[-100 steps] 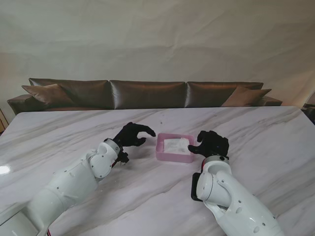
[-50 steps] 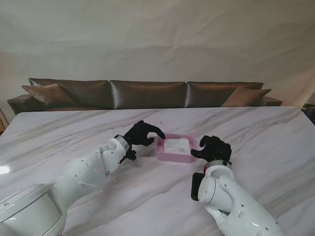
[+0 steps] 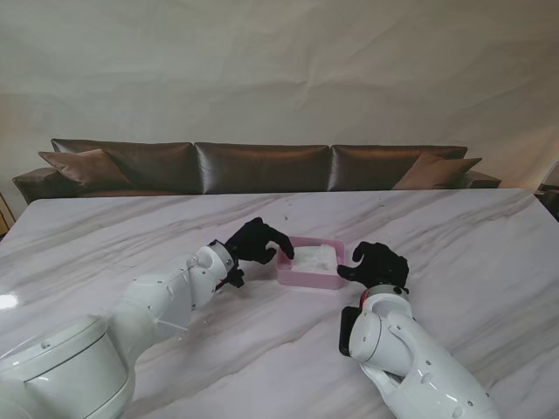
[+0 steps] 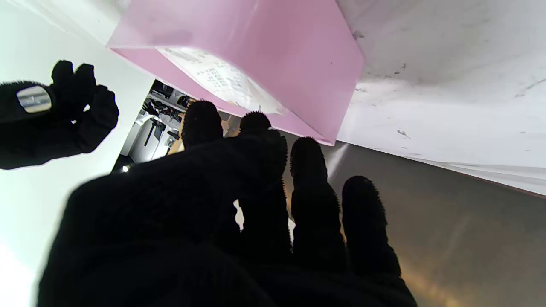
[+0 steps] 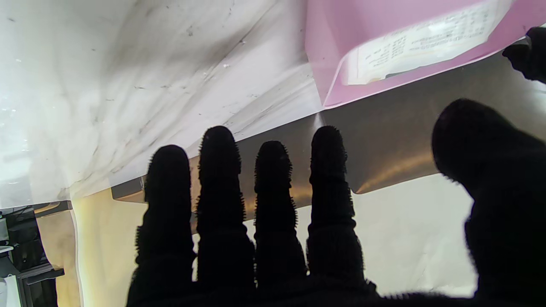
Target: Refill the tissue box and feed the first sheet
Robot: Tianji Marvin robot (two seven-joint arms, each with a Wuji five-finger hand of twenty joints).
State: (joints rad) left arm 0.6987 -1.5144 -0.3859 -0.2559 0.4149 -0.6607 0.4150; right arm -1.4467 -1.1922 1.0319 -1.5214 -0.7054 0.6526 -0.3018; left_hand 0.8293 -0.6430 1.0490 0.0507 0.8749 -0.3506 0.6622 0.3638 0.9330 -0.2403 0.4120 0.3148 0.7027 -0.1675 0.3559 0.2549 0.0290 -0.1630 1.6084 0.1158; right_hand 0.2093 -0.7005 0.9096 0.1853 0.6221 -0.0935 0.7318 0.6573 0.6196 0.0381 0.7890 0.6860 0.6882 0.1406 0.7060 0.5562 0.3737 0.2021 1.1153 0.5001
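Marble counter [image 3: 454, 236] with a brown leather sofa [image 3: 262, 166] behind it, nothing else cluttering things. Pink tissue box [image 3: 310, 264] sits between the two black-gloved hands, white tissue [image 3: 313, 256] inside. Left hand [image 3: 258, 241] has curled fingers [image 3: 281, 245] arched over the box's near-left rim, holding nothing. Right hand [image 3: 377, 261] sits just beside the box, fingers [image 5: 273, 192] spread apart and empty. Only the wrist views catch the printing on the white tissue pack inside the box.
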